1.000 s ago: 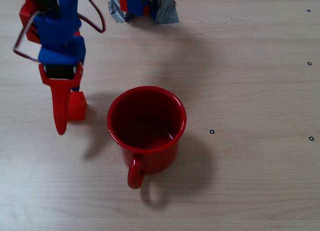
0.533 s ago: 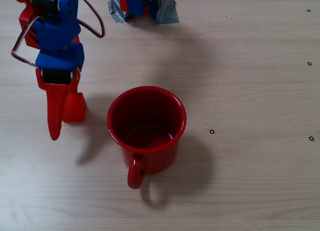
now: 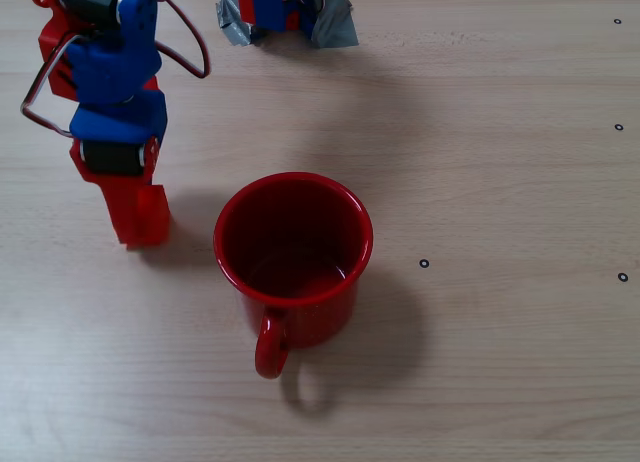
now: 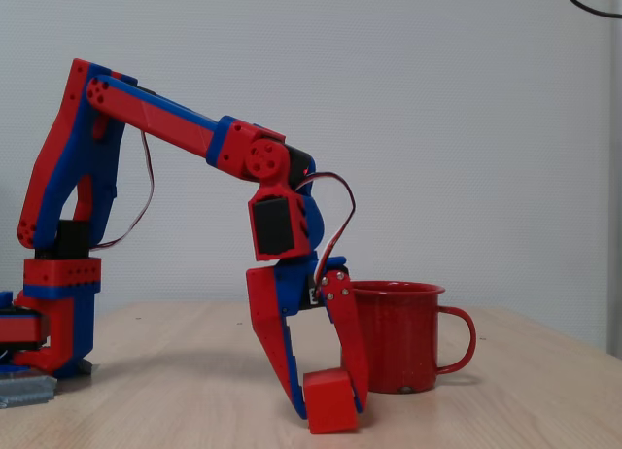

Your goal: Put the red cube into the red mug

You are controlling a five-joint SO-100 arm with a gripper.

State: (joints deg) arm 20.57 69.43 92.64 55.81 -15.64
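The red mug [image 3: 330,307] stands upright in the middle of the table with its handle toward the near edge; its dark inside holds nothing. The side fixed view shows this mug [image 4: 398,337] just behind the gripper. The small red cube [image 3: 157,218] lies on the table left of the mug, mostly hidden under the gripper in the overhead fixed view. From the side, the cube [image 4: 332,402] sits slightly tilted at table level. My gripper [image 4: 328,406] points down with one finger pressed on each side of the cube. Seen from overhead, the gripper [image 3: 140,227] is about a cube's width from the mug.
The arm's base [image 3: 285,12], wrapped in grey tape, is fixed at the far edge of the table. Small black marks [image 3: 424,263] dot the wood to the right of the mug. A loose servo cable [image 4: 342,216] loops off the wrist.
The long red finger, which stuck out past the cube toward the near edge, has swung in and down. The gripper now stands upright over the cube, with the fingers on either side of it.
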